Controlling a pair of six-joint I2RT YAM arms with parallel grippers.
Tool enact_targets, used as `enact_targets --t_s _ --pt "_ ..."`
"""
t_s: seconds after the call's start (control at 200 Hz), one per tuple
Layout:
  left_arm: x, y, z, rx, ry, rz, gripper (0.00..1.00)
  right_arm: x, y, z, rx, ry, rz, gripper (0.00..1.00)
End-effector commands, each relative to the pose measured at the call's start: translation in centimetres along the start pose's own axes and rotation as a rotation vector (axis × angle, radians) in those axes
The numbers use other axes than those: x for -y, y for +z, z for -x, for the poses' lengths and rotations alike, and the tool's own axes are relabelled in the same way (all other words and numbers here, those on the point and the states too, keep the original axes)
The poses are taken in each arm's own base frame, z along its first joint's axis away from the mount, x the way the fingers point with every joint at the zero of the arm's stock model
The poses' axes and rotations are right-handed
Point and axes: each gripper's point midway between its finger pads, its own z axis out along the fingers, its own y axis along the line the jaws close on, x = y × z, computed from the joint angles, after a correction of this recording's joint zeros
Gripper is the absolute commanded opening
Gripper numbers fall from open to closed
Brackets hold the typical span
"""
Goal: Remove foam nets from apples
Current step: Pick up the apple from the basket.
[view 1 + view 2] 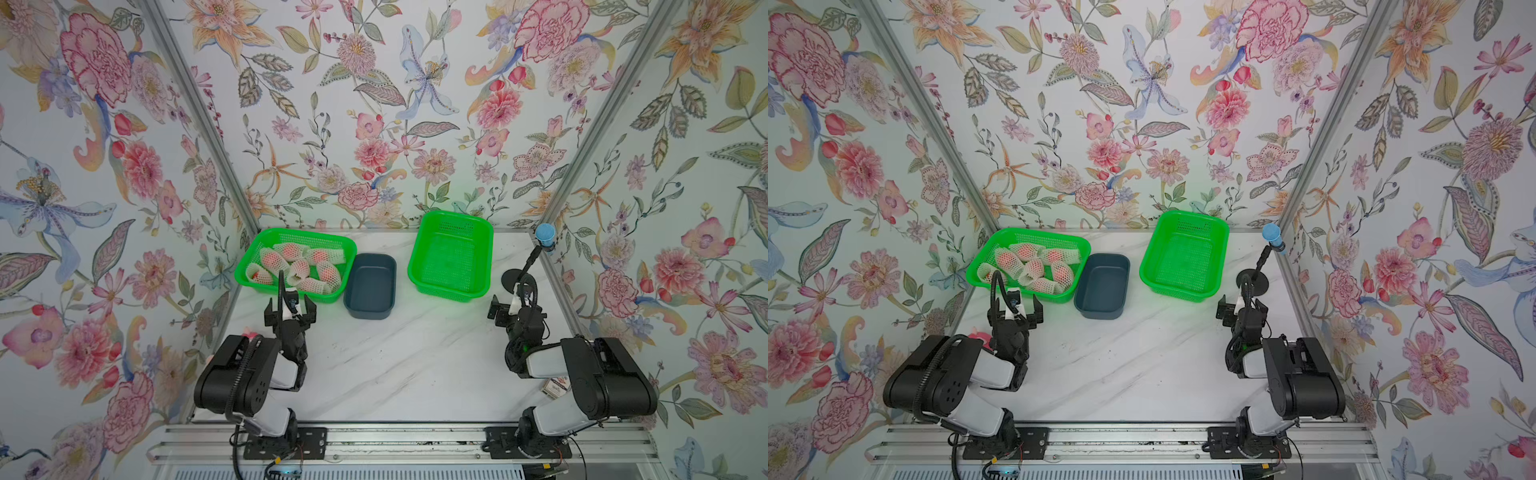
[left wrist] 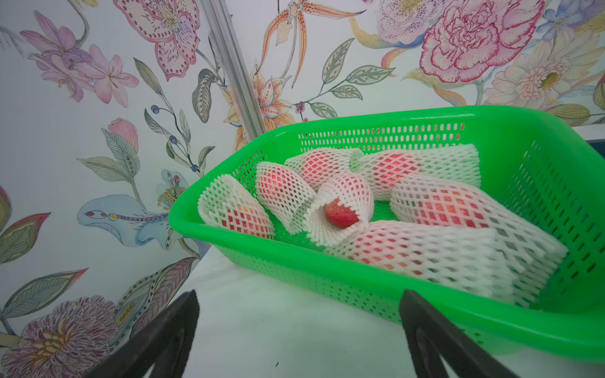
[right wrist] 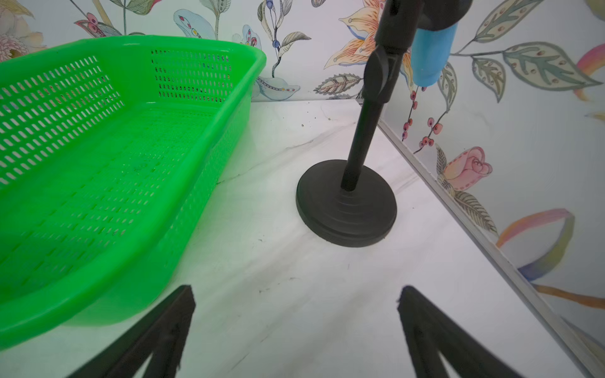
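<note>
Though a carton (image 1: 553, 388) bears print, none reads; apples (image 2: 340, 214) lie netted.

Marble table (image 1: 395, 365): green baskets (image 1: 446, 296), tub (image 1: 370, 291), stand (image 1: 512, 279)

7 apples (image 2: 340, 214) w/ nets (image 2: 438, 209), 2 baskets (image 1: 446, 266), 1 tub (image 1: 370, 286)

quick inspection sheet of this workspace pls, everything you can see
surface: white marbled tabletop, faint specks
job's things: apples in foam nets, all lying in the full green basket; second green basket and dark tub empty
clutter: microphone stand; small printed box under right arm; pink item behind left arm, mostly hidden
grippers: left pincer open, empty, short of the full basket; right pincer open, empty, facing the stand
cables: black cable arcs over left wrist; another over right
surroundings: floral wallpaper, aluminium frame posts
</note>
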Motion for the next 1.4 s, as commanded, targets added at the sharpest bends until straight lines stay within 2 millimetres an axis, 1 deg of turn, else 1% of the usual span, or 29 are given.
enact_targets --t_s 0.0,0.435,0.876,1.116,1.156,1.256,1.266,1.286,1.396 --pt "0.2 0.3 1.1 0.038 -0.014 -0.006 0.99 0.0 0.4 1.4 0.047 -0.004 0.001 0.99" --pt "0.2 0.3 1.2 0.041 -0.017 -0.005 0.99 0.0 0.4 1.4 0.049 -0.004 0.002 0.99" --pt "0.1 0.4 0.8 0.026 -0.015 -0.006 0.99 -0.2 0.4 1.4 0.049 -0.020 0.001 0.99" --pt "-0.2 0.3 1.4 0.050 -0.025 0.011 0.99 -0.3 0.5 1.4 0.046 -0.014 0.018 0.99" --pt "-0.4 0.1 1.7 0.065 -0.032 0.019 0.99 -0.3 0.5 1.3 0.042 -0.013 0.021 0.99" --pt "-1.1 -1.6 2.2 0.106 -0.039 0.057 0.99 -0.4 0.5 1.4 0.044 -0.017 0.021 0.99" --pt "-1.4 -1.9 2.9 0.127 -0.047 0.067 0.99 -0.4 0.5 1.4 0.044 -0.017 0.021 0.99" --pt "-1.6 -2.2 3.3 0.138 -0.050 0.079 0.99 -0.4 0.5 1.4 0.044 -0.017 0.019 0.99" --pt "-2.7 -3.6 4.3 0.150 -0.043 0.161 0.99 -0.4 0.4 1.4 0.048 -0.020 0.021 0.99"
